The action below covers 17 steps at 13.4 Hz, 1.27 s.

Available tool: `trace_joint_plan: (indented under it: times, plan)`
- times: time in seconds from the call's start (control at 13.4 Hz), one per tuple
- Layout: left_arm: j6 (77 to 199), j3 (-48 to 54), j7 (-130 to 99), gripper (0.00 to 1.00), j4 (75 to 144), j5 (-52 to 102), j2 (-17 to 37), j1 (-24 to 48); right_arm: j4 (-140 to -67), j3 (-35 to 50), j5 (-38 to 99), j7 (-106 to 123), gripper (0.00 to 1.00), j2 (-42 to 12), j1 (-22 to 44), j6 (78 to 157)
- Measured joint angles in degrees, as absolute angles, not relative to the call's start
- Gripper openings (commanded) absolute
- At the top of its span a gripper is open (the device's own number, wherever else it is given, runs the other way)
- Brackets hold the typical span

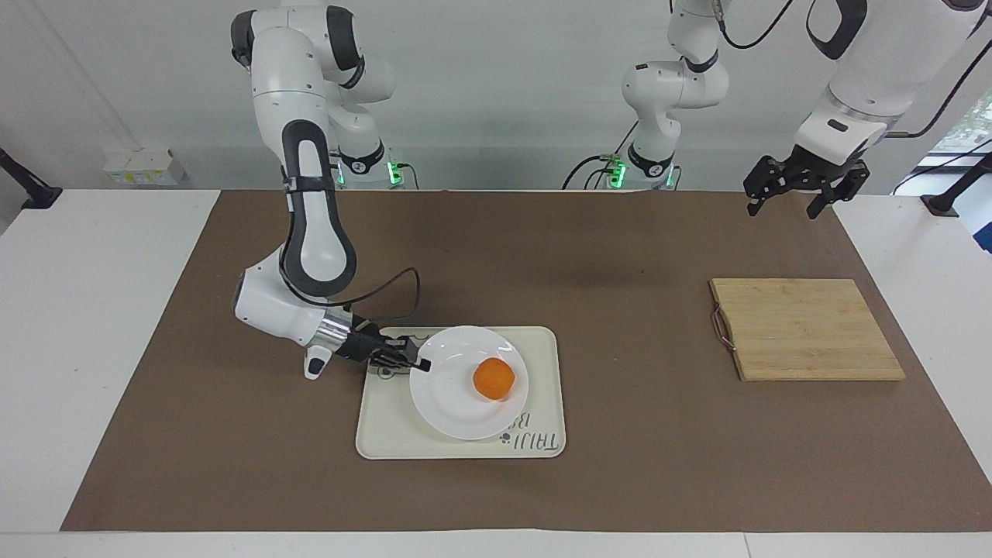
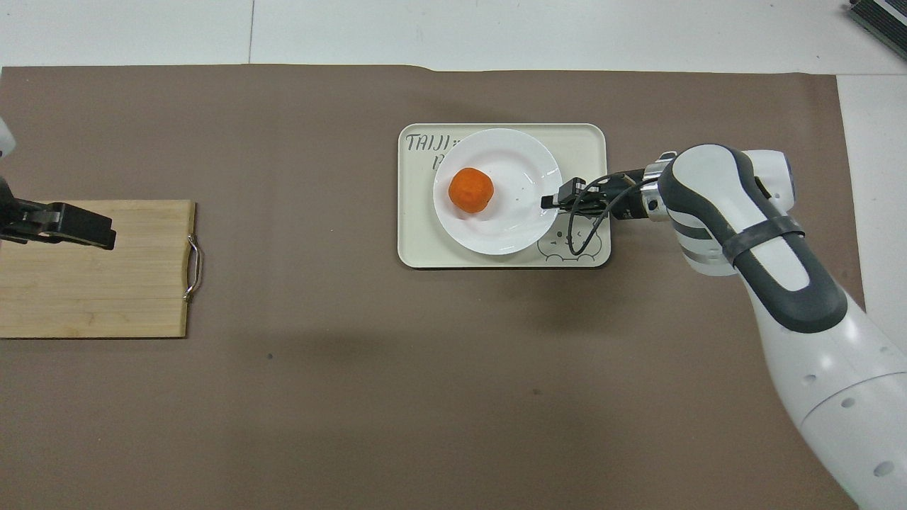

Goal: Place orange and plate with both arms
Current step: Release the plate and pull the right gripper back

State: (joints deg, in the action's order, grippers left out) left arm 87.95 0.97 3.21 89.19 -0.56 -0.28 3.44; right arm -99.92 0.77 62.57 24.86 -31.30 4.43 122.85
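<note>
The white plate [image 1: 453, 407] lies on the cream tray [image 1: 384, 434] with the orange [image 1: 494, 378] on it. My right gripper [image 1: 421, 363] is low over the tray's end toward the right arm, shut on the plate's rim. In the overhead view the right gripper [image 2: 550, 202] meets the plate [image 2: 510, 159] at its rim, and the orange [image 2: 471, 190] sits left of the plate's middle. My left gripper [image 1: 783, 203] waits raised and open over the mat at the left arm's end, empty; it also shows in the overhead view [image 2: 92, 230].
A wooden cutting board [image 1: 806, 329] with a metal handle lies at the left arm's end of the brown mat. The tray [image 2: 418, 248] has a bear drawing and lettering. White table borders the mat at both ends.
</note>
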Motion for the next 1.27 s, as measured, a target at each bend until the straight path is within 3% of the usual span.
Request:
trace_joint_plan:
  times: [0.07, 0.6, 1.05, 1.27]
  plan:
    - [87.95, 0.97, 3.22, 1.0, 89.19, -0.56, -0.28, 3.44, -99.99, 0.77, 62.39, 24.87, 1.0, -31.3, 4.46, 123.03]
    - [87.95, 0.97, 3.22, 1.0, 89.19, -0.56, -0.28, 3.44, -97.92, 0.18, 51.18, 24.89, 1.0, -29.66, 4.05, 124.67]
    - [87.95, 0.97, 3.22, 1.0, 89.2, -0.56, -0.28, 3.44, -97.39, -0.35, 24.25, 18.53, 1.0, -21.78, 3.93, 124.16]
    - [87.95, 0.97, 3.22, 1.0, 89.2, -0.56, -0.28, 3.44, -97.38, -0.34, 13.81, 6.47, 1.0, -16.76, 3.92, 119.23]
